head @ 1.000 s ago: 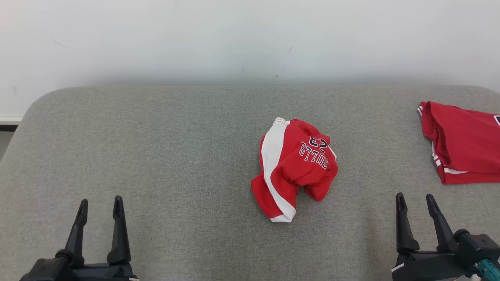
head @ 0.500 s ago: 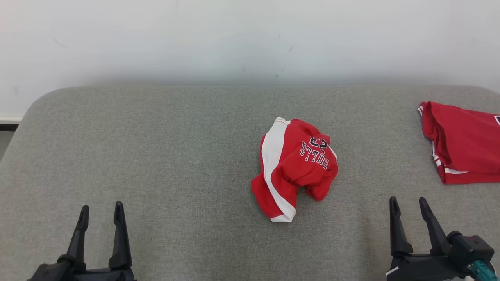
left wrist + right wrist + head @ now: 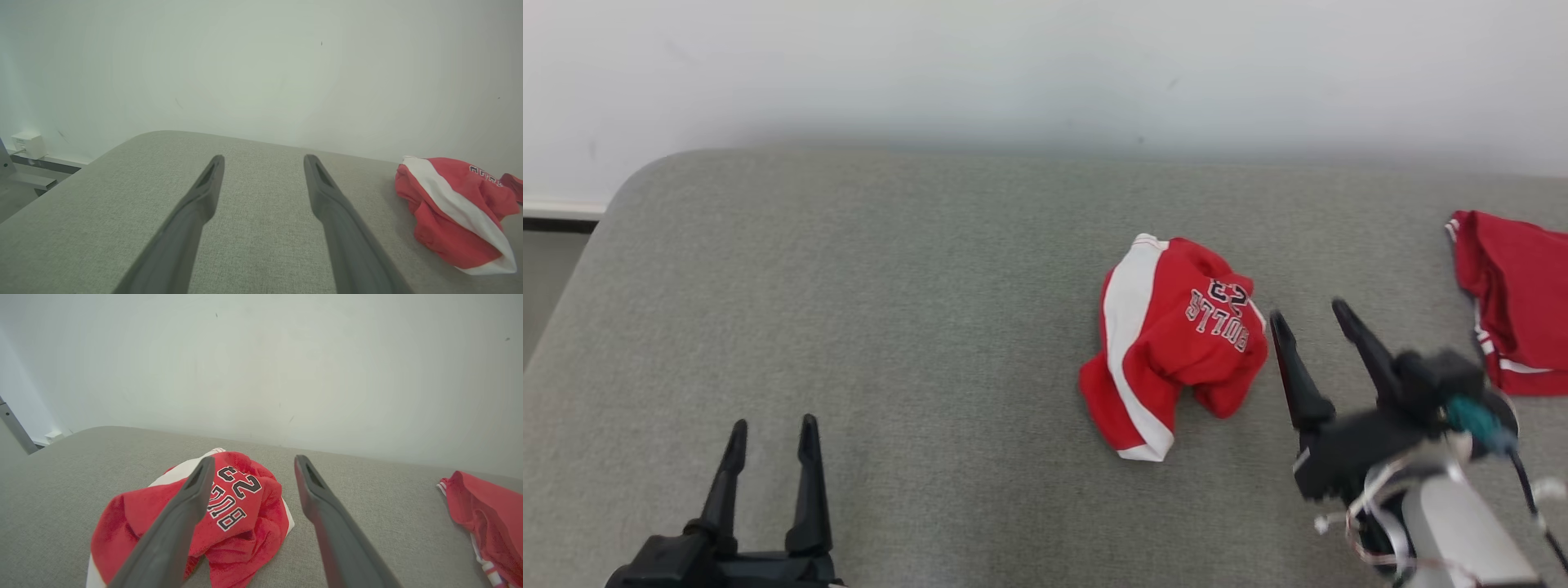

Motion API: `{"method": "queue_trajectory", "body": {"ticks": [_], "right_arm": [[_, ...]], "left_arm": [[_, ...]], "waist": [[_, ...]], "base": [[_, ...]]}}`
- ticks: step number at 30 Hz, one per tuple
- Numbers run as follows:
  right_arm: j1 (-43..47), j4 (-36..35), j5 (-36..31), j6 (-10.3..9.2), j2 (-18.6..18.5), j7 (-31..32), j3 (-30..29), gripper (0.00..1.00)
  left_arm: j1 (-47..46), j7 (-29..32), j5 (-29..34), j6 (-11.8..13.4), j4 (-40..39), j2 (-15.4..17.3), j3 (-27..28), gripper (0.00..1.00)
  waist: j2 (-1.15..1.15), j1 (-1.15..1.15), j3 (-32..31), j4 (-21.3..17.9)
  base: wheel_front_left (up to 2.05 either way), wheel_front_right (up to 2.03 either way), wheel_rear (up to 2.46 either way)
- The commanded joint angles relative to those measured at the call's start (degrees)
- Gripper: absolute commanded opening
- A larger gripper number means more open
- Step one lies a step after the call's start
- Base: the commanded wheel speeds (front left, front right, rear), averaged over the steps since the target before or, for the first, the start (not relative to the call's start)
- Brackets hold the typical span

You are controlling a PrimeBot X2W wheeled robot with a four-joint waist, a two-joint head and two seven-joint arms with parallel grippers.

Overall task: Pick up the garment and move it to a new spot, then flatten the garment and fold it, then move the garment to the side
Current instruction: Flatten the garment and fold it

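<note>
- Head view: a crumpled red garment (image 3: 1176, 343) with a white stripe and upside-down "BULLS 23" lettering lies bunched on the grey padded table (image 3: 890, 310), right of centre. The right gripper (image 3: 1305, 310) is just beside the garment's right edge. Its two dark fingers are spread with nothing between them, and I cannot tell if the nearer tip touches the cloth. The left gripper (image 3: 774, 425) sits at the lower left, well apart from the garment, fingers likewise parted and empty. A second red garment (image 3: 1515, 298) lies at the table's right edge, apart from the first.
- Left wrist view: the left gripper (image 3: 264, 157) has its fingers wide over bare table (image 3: 102, 183), holding nothing. The garment (image 3: 445, 204) rests off to the right, its white stripe on the near side. A pale wall (image 3: 245, 61) rises behind, with a small white box (image 3: 24, 143) low at the left.
- Right wrist view: the right gripper (image 3: 254, 458) is spread and empty. Its left finger crosses in front of the garment (image 3: 245, 510), and the lettering shows just inside that finger. Its right finger is over bare table (image 3: 367, 486). The second red garment (image 3: 486, 514) lies at the right edge.
</note>
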Motion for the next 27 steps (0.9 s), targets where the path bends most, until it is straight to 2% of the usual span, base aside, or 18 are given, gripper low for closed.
{"method": "queue_trajectory", "body": {"ticks": [1,8,13,18,19,20,23,27], "right_arm": [[-2.0,0.3,0.3,-0.15,-0.8,0.5,0.6,1.00],[-16.4,9.7,1.6,-0.15,-5.3,8.9,7.7,1.00],[-22.4,17.8,3.2,-0.15,-7.1,14.8,11.8,1.00],[-25.4,23.9,6.0,-0.15,-7.6,17.7,15.4,1.00],[-25.8,24.7,6.6,-0.15,-7.6,18.0,16.0,0.65],[-26.0,25.7,7.1,-0.15,-7.7,18.5,16.5,0.01],[-26.9,27.7,8.7,-0.15,-7.8,19.4,18.0,0.00],[-28.5,26.9,9.6,-0.16,-8.1,13.7,18.9,0.00]], "left_arm": [[-0.9,-0.2,0.1,0.0,0.1,-0.3,-0.4,1.00],[-3.2,-0.2,-1.2,-0.1,1.9,-0.5,-3.0,1.00],[-4.7,-0.2,-2.1,-0.1,3.0,-0.6,-4.2,1.00],[-4.8,-0.2,-2.8,-0.1,3.5,-0.6,-4.6,1.00],[-4.8,-0.2,-3.0,-0.1,3.6,-0.6,-4.7,1.00],[-4.7,-0.2,-3.1,-0.1,3.6,-0.6,-4.6,1.00],[-4.4,-0.2,-3.3,-0.1,3.6,-0.6,-4.4,1.00],[-4.1,-0.2,-3.3,-0.1,3.7,-0.6,-4.0,1.00]], "waist": [[0.00,0.00,0.9,1.5],[0.00,0.00,3.4,6.7],[0.00,0.00,4.2,9.7],[0.00,0.00,4.2,11.1],[0.00,0.00,4.2,11.2],[0.00,0.00,4.1,11.2],[0.00,0.00,3.9,10.9],[0.00,0.00,3.3,9.5]], "base": [[0.00,0.00,0.00],[0.00,0.00,0.00],[0.00,0.00,0.00],[0.00,0.00,0.00],[0.00,0.00,0.00],[0.00,0.00,0.00],[0.00,0.00,0.00],[0.00,0.00,0.00]]}}
